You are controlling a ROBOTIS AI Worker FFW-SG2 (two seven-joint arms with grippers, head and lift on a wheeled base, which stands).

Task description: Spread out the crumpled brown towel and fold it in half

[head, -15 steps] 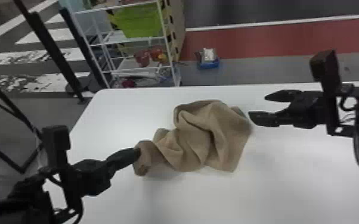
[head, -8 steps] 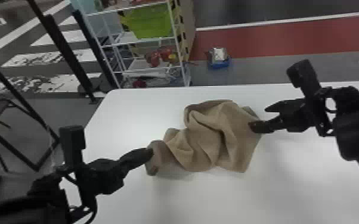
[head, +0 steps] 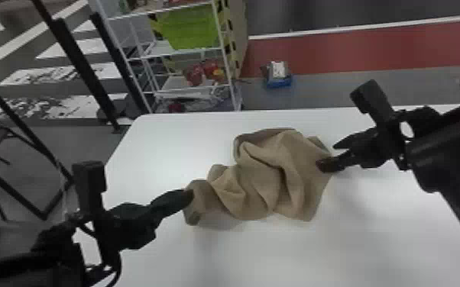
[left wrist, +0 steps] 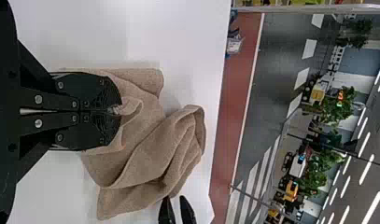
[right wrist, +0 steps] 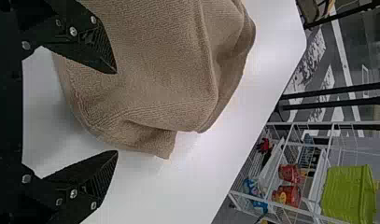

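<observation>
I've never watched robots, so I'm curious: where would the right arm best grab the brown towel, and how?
Probably the right edge of the towel, from the robot's right: it spreads flatter there, and the open right end effector straddles that edge.

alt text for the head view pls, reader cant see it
A crumpled brown towel lies on a white table. The black left hand pinches its left end; the right hand is open, one finger at the towel's right edge. Behind stands a white rack with a green bin.

Right end effector (head: 326, 156) moved inward; finger (head: 330, 165) now overlaps towel (head: 298, 179) edge.
</observation>
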